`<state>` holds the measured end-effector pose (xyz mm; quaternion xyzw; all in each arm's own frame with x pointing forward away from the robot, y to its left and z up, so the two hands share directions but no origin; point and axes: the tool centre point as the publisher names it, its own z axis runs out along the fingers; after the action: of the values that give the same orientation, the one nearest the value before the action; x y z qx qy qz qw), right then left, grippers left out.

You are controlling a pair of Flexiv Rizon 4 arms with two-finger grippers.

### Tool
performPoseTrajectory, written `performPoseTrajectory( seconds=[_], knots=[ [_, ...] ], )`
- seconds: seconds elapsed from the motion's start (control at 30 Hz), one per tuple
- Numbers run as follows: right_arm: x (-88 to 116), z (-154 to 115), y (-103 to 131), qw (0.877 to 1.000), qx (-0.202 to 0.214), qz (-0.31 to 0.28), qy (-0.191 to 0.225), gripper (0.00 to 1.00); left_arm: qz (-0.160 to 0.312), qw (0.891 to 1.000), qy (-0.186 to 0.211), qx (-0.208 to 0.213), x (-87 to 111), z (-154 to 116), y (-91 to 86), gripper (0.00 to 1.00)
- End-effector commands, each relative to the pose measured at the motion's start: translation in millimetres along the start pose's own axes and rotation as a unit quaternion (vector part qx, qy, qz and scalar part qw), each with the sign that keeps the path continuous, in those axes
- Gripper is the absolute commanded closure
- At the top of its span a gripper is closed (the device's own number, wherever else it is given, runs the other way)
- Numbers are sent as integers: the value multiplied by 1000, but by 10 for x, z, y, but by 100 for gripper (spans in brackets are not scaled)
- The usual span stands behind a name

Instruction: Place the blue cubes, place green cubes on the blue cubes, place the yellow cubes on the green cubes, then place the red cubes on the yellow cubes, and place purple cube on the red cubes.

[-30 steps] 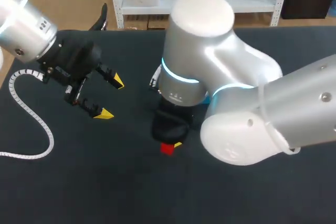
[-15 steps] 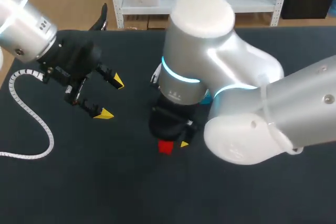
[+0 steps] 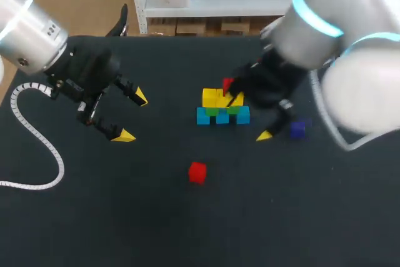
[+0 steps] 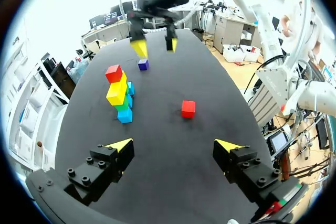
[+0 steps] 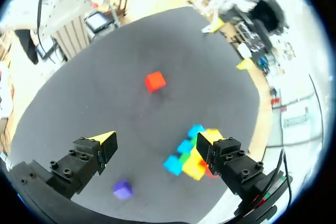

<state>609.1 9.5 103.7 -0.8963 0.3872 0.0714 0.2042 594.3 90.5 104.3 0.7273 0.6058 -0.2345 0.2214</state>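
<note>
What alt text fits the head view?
A cube stack of blue, green and yellow layers with one red cube on top stands on the table, the open right gripper close by. A loose red cube and a purple cube lie apart from it; the left gripper is open at the left.

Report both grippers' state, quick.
Left gripper: open, holding nothing.
Right gripper: open, holding nothing.

Bright, even light; faint shadows
</note>
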Motion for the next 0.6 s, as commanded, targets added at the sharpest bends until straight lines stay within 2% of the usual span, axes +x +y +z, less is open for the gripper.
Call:
performPoseTrajectory(
  seconds=[0.03, 0.13, 0.27, 0.43, 0.6],
  knots=[
    [346, -648, 235, 982, 90, 111, -121, 0, 1, 1000, 0, 0, 4, 0, -1, 0],
    [589, -829, 306, 968, 119, 157, -158, 0, 1, 1000, 0, 0, 4, 0, -1, 0],
    [899, -960, 394, 955, 143, 192, -173, 0, 1, 1000, 0, 0, 4, 0, -1, 0],
    [1227, -1114, 470, 927, 181, 244, -220, 0, 1, 1000, 0, 0, 4, 0, -1, 0],
    [1485, -1217, 535, 913, 204, 269, -228, 0, 1, 1000, 0, 0, 4, 0, -1, 0]
  ],
)
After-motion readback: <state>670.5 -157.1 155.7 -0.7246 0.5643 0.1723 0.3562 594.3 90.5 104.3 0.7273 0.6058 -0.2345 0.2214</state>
